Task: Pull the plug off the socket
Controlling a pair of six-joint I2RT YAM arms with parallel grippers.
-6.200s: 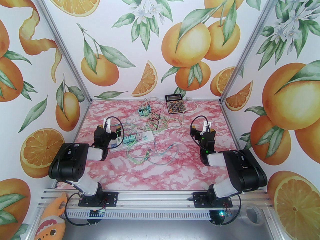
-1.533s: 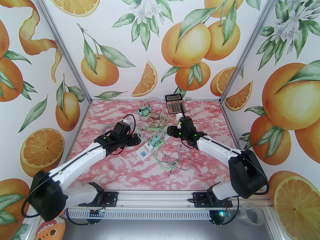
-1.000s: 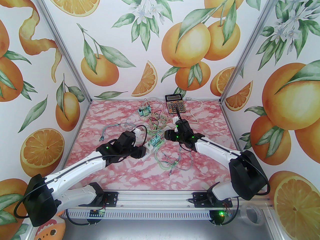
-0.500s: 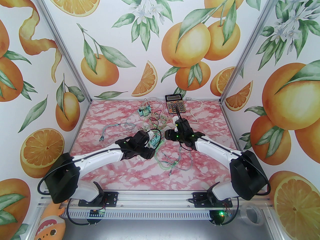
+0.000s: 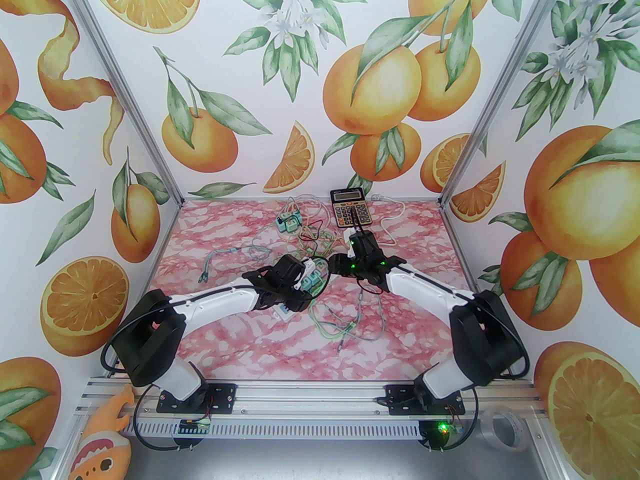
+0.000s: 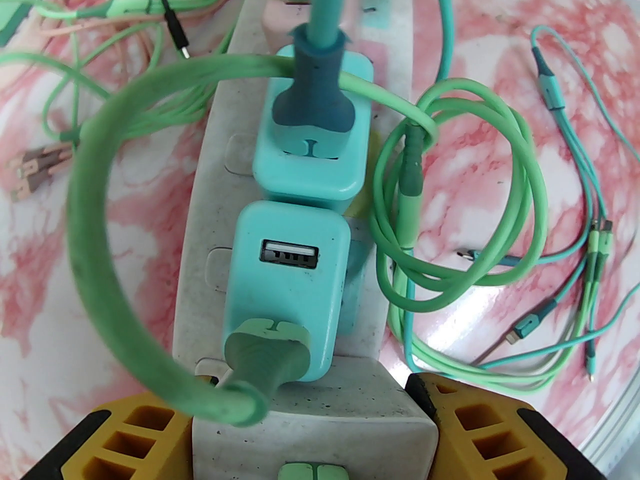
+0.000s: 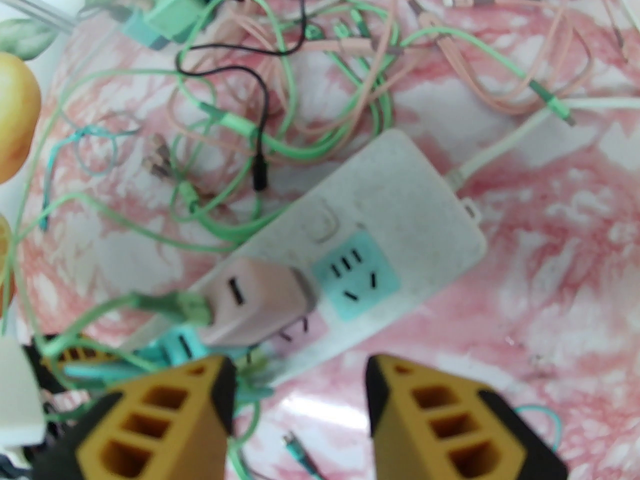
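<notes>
The left fingers (image 6: 300, 393) are spread wide astride a white charger on the power strip (image 6: 205, 208), a teal charger (image 6: 285, 288) plugged in just ahead at their 12 o'clock. The right fingers (image 7: 300, 368) hang parted and empty over the pink marbled surface (image 7: 550, 243), the pink plug (image 7: 255, 303) sitting on the strip at their 11 o'clock.

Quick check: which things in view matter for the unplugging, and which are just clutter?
Job: power strip, white charger, teal plugs, pink plug, left gripper, right gripper.
Clutter: calculator, loose cables, unplugged chargers, tape roll.
</notes>
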